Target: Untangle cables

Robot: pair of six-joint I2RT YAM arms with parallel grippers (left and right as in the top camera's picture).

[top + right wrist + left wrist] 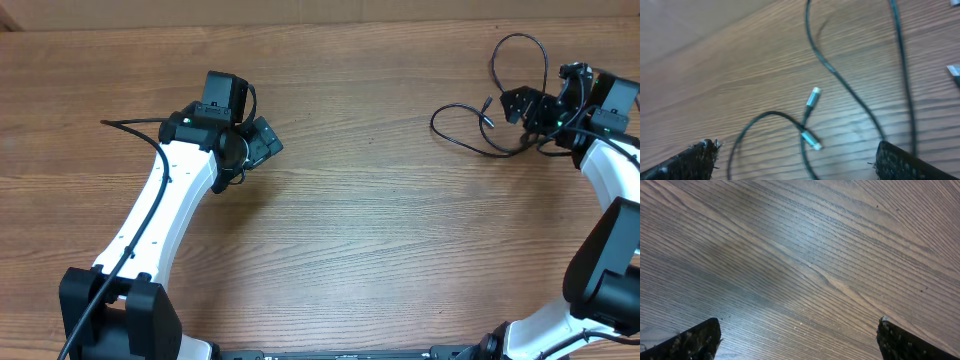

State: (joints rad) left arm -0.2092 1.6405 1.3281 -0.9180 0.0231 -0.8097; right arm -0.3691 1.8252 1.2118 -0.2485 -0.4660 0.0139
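Two thin black cables point(452, 137) lie looped together on the wooden table at the far right, one loop point(546, 62) reaching toward the back edge. In the right wrist view the cables point(840, 80) cross each other, and two silver plug ends point(812, 97) point(813, 141) rest on the wood. My right gripper point(540, 95) point(797, 161) hovers over this tangle, open, holding nothing, with strands running between and past its fingers point(900, 162). My left gripper point(250, 118) point(797, 340) is open over bare wood at centre left, far from the cables.
The table's back edge point(320, 22) runs along the top of the overhead view. The white left arm point(165, 205) crosses the front left of the table, its own thick black wire point(130, 123) running alongside. The right arm point(615, 190) stands along the right edge.
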